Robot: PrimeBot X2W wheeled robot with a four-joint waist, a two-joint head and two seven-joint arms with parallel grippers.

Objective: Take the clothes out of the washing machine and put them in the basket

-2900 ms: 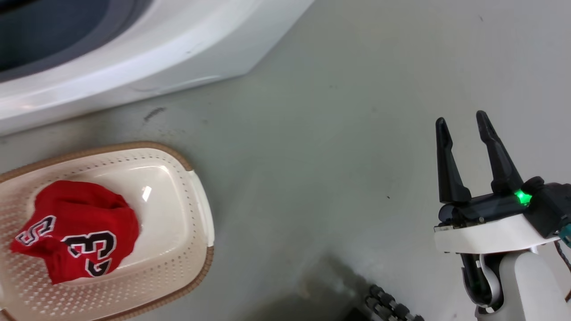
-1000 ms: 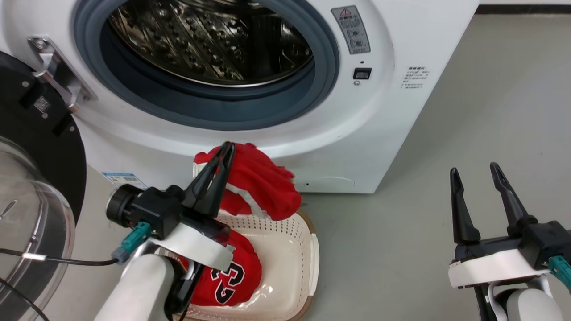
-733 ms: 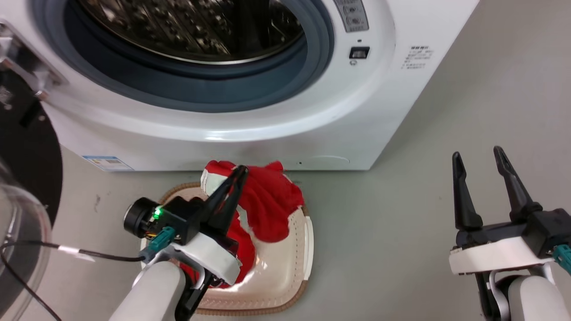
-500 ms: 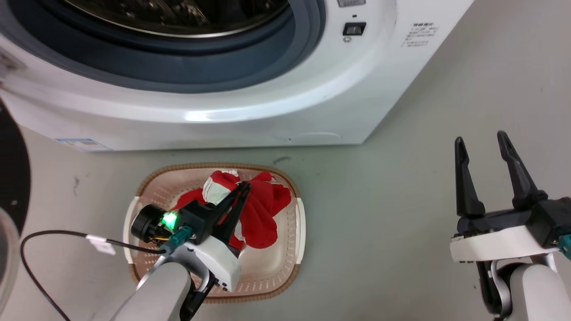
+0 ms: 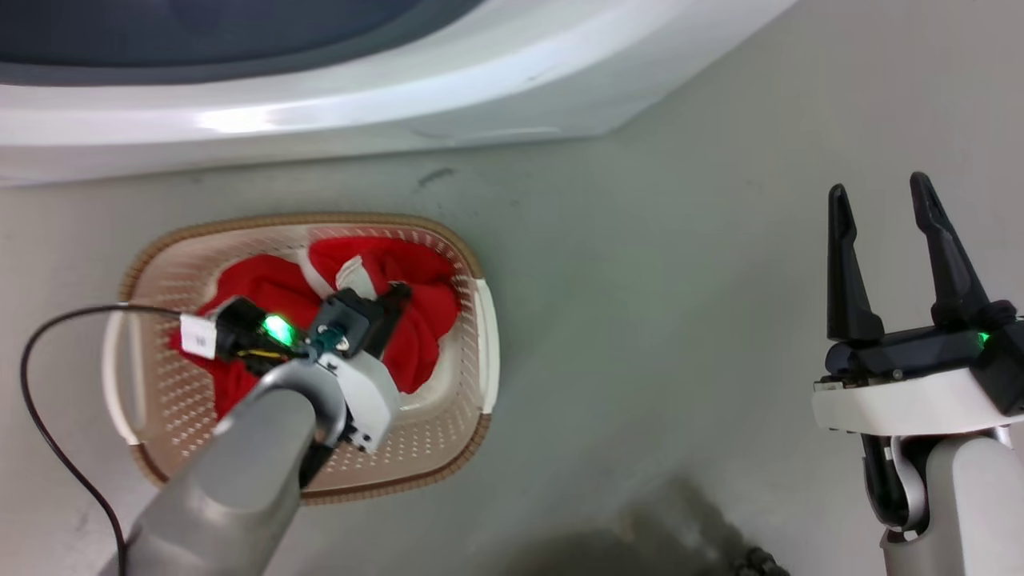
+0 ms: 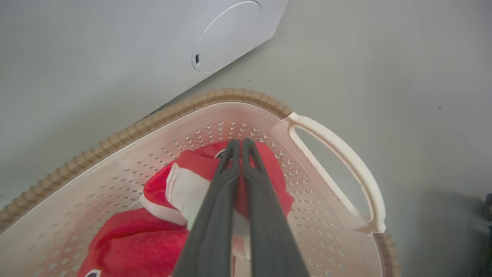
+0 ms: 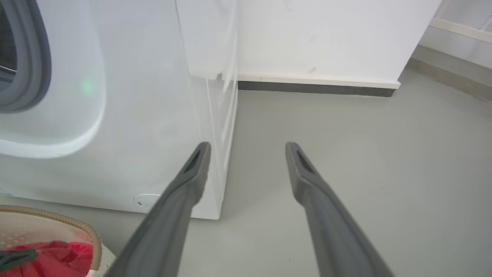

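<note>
Head view, lowest edge: the pale grey left forearm (image 5: 232,472) rises from the bottom left and ends in the left gripper (image 5: 398,293), which points down into the basket. A thin black cable (image 5: 32,384) loops from its wrist across the floor. In the left wrist view the two long dark fingers (image 6: 215,215) of the left gripper (image 6: 240,143) are pressed together along their length, with a fold of red and white cloth pinched between them.

The clothes (image 5: 420,336), a heap of bright red soft fabric with white trim, lie inside the basket, bunched around the left gripper; a scrap of black-and-white lettering shows at the lower edge of the left wrist view, on the clothes (image 6: 127,246).

The small cream plastic laundry basket (image 5: 320,220), perforated, with a brown woven-look rim (image 6: 115,138) and pale side handles, stands on the smooth grey floor (image 5: 640,320), just in front of the machine.

At lower right the right gripper (image 5: 878,188) hangs over bare floor, well apart from the basket, its dark fingers spread and holding nothing; the right wrist view shows the same gap at the right gripper (image 7: 249,146).

Farthest: the large white front-loading washing machine (image 5: 320,104), with its grey-rimmed porthole (image 7: 34,77) at the edge, and beyond it a white wall with a dark skirting strip (image 7: 315,89).
</note>
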